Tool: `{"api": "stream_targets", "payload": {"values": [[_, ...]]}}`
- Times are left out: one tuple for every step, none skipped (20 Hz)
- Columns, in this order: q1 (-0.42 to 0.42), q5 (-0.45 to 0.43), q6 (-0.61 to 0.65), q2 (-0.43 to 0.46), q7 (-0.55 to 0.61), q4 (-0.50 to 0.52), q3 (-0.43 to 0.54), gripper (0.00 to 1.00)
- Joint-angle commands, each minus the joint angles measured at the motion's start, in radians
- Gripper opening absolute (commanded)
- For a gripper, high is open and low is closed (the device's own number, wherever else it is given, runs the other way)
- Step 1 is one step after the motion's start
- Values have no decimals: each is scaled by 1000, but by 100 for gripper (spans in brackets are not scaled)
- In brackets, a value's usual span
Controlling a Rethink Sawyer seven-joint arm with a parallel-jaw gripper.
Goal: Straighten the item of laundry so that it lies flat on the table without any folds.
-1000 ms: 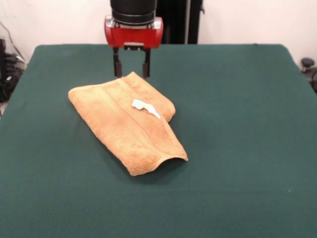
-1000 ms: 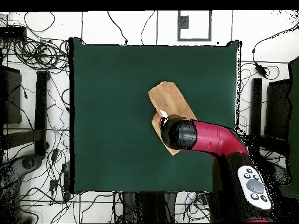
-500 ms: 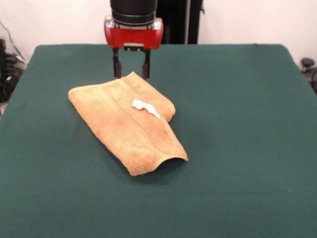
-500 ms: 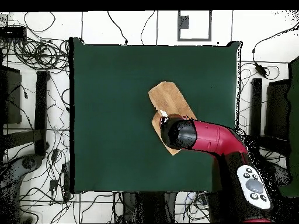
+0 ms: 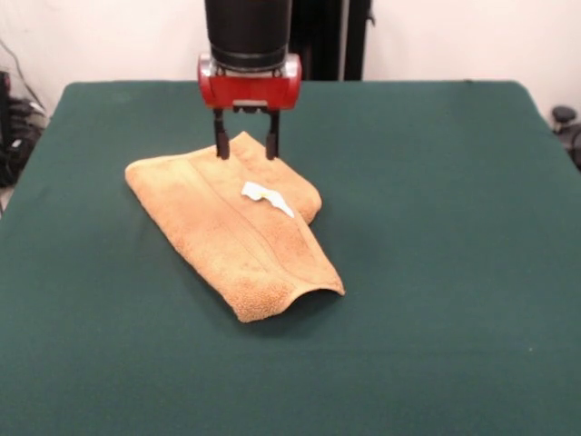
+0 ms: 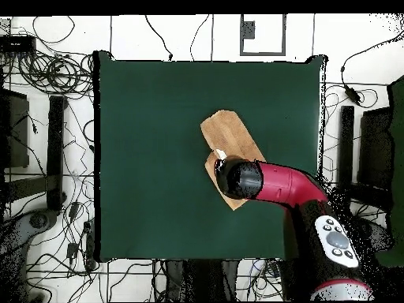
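The item of laundry [image 5: 231,232] is a tan-orange towel folded over on itself, lying slantwise on the green table [image 5: 436,227], with a small white tag [image 5: 265,197] on top. My gripper [image 5: 245,151] hangs open over the towel's far corner, one finger on each side of that corner, tips a little above the cloth. In the overhead view the towel [image 6: 229,134] shows partly; the red arm [image 6: 276,183] covers part of its middle, and the gripper is hidden under the wrist.
The towel's near end [image 5: 281,300] bulges up with an open fold. Cables and stands [image 6: 47,118] lie on the floor around the table [image 6: 150,158].
The gripper has come down a little over the towel's far corner. The towel has not moved.
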Motion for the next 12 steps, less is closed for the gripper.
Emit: {"api": "stream_targets", "payload": {"values": [[31, 30, -94, 188, 172, -14, 50, 100], [35, 32, -112, 203, 181, -18, 48, 100], [35, 35, -128, 215, 188, -18, 51, 100], [38, 37, -140, 228, 193, -22, 49, 100], [39, 40, -153, 239, 199, -25, 49, 100], [44, 41, -165, 252, 203, -30, 46, 100], [52, 40, -179, 261, 208, -36, 39, 100], [60, 38, -194, 269, 212, -41, 32, 100], [66, 37, -206, 277, 214, -44, 26, 100], [71, 36, -217, 284, 215, -48, 21, 100], [78, 35, -225, 289, 215, -52, 13, 100], [88, 33, -242, 295, 219, -52, 2, 100]]}}
